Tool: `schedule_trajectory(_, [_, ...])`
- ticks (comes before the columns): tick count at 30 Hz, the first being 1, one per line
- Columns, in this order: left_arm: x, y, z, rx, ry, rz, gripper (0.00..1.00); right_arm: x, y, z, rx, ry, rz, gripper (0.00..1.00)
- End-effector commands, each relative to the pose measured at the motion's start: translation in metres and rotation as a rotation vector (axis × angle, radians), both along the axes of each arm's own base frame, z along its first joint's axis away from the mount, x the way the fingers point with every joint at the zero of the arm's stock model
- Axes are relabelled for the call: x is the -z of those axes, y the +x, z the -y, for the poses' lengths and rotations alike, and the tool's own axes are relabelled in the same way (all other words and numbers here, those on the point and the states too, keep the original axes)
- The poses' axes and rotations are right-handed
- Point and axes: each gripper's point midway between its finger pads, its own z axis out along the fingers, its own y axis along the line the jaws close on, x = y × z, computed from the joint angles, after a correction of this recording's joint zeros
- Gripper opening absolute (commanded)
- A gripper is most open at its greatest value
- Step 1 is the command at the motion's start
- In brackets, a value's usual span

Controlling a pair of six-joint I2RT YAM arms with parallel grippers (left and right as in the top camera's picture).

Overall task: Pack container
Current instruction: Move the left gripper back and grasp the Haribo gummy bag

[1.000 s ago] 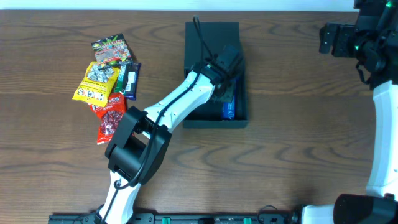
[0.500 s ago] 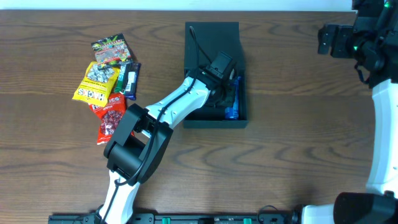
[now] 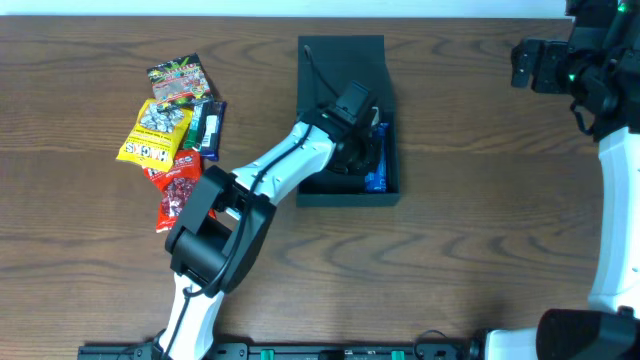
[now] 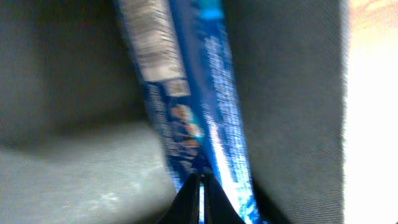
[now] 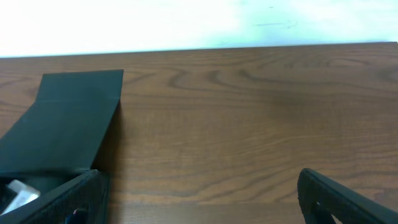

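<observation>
Dark container [image 3: 340, 58], flap open, long axis running toward table's far edge.

Likely a robotics lab: two arms [image 3: 280, 170] mounted at a wood table [image 3: 480, 250], rail [image 3: 330, 352] at 6 o'clock, white wall [image 3: 200, 6] at 12.

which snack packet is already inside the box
The blue packet, lying against the box's side wall. The other packets sit in a pile outside it.
</observation>
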Motion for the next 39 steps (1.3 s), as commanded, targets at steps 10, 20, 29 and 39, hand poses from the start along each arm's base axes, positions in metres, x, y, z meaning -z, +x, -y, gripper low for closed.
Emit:
schedule_trajectory(10, [-0.17,0.114,-0.183,-0.258,0.459,0.601,0.06,0.005,0.001,-0.001,-0.013,0.023,-0.006,0.99])
schedule_trajectory(20, [-0.147,0.16,-0.315,-0.486,0.557,0.562,0.06,0.003,0.002,-0.003,-0.021,0.035,0.002,0.99])
schedule_trajectory(29, [-0.072,0.179,-0.329,-0.252,0.808,0.521,0.11,0.001,0.004,-0.003,-0.024,0.035,0.012,0.99])
schedule_trajectory(39, [-0.018,0.174,-0.319,0.007,1.077,0.456,0.25,0.001,0.004,-0.003,-0.023,0.034,0.014,0.99])
